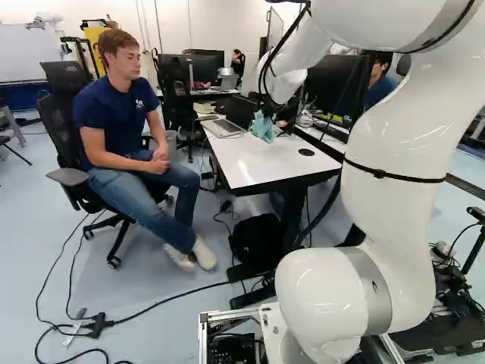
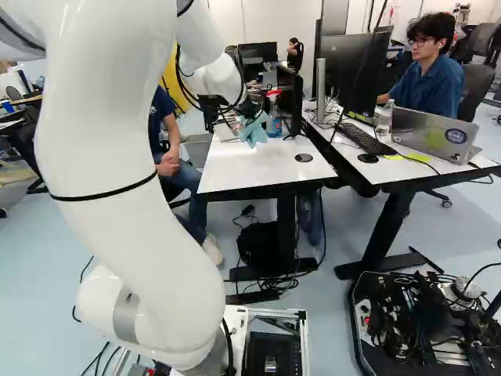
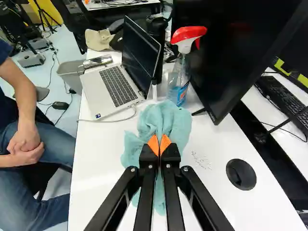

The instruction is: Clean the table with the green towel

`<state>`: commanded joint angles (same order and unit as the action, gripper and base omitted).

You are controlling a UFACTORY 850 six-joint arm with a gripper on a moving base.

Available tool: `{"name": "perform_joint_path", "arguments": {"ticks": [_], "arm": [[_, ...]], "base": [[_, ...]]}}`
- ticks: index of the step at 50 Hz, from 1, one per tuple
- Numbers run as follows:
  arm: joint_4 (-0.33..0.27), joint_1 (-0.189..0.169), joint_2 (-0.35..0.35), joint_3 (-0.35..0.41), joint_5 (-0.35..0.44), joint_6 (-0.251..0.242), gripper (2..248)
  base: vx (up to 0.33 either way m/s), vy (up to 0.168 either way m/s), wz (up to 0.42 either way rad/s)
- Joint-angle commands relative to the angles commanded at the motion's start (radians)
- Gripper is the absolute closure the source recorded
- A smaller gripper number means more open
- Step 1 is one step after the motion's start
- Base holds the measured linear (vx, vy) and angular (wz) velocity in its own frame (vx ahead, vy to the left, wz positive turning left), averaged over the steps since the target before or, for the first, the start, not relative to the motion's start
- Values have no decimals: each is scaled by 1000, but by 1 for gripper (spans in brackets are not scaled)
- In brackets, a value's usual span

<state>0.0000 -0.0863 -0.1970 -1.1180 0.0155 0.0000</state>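
Over the white table, my gripper points down at the green towel, which shows too in the right base view as a bunched towel. In the wrist view the orange pads of the gripper are closed together on a pinched fold of the light green towel. Loose cloth spreads ahead of the fingers and beneath them. Whether its lower edge touches the tabletop I cannot tell. Small dark scribbled marks lie on the table beside the fingers.
An open laptop, a spray bottle with a red head and a monitor stand around the towel. A round black grommet sits in the tabletop. A seated person is close beside the table; another sits behind the neighbouring desk.
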Motion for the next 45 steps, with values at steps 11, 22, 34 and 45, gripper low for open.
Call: {"name": "perform_joint_path", "arguments": {"ticks": [11,22,34,45], "arm": [[0,-28,13,14,0,0,225],[0,-56,25,27,0,0,225],[0,-88,35,39,0,0,225],[0,-118,42,46,0,0,225]], "base": [[0,0,0],[0,0,0],[0,0,0],[0,0,0]]}}
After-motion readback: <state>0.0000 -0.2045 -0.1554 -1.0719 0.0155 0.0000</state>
